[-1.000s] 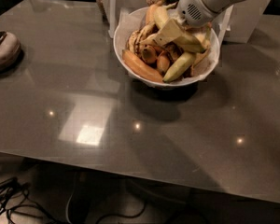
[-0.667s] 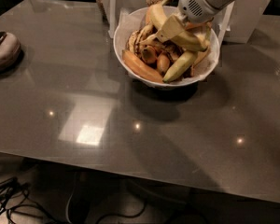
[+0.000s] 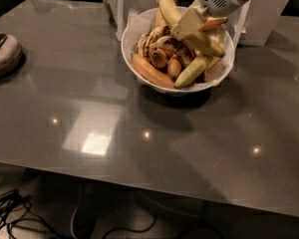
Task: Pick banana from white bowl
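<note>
The white bowl (image 3: 125, 49) stands at the back middle of the grey table (image 3: 89, 98), lined with white paper and piled with several bananas. My gripper (image 3: 187, 26) reaches in from the upper right and is shut on the long pale yellow-green banana (image 3: 168, 9). That banana is tilted, its greenish stem end raised above the bowl's far rim and its other end (image 3: 213, 45) resting over the pile. Under it lie a shorter yellow-green banana (image 3: 192, 69), an orange one (image 3: 149, 71) and brown-spotted ones (image 3: 162, 43).
A grey rounded object (image 3: 2, 54) lies at the table's left edge. White upright panels (image 3: 266, 14) stand right behind the bowl. Cables (image 3: 10, 210) lie on the floor below the table's near edge.
My gripper has risen slightly and drawn the long banana up; its stem end now stands higher over the bowl's back rim. The other bananas have stayed put.
</note>
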Motion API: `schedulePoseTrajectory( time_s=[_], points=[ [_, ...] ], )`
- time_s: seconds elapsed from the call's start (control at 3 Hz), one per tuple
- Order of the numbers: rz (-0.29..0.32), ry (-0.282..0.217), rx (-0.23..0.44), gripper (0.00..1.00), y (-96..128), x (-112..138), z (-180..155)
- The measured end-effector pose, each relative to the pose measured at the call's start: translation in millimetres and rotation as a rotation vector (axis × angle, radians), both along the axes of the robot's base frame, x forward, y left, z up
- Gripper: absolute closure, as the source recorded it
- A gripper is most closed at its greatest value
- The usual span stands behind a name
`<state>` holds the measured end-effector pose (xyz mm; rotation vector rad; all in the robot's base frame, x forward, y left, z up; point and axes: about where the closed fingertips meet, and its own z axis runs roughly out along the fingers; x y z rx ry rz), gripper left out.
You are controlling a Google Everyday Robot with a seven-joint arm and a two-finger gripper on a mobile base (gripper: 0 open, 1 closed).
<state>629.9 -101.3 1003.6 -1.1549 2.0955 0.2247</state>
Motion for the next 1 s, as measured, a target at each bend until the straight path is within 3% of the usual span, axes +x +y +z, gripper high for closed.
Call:
schedulePoseTrajectory(
  time_s=[0.33,0.67,1.0],
  points=[
    [0.040,-0.016,0.004,1.00,-4,-17,8],
    [0.133,-0.002,-0.039,1.00,-5,-40,12],
    [0.218,0.063,-0.098,1.00,-21,-75,3]
  ],
)
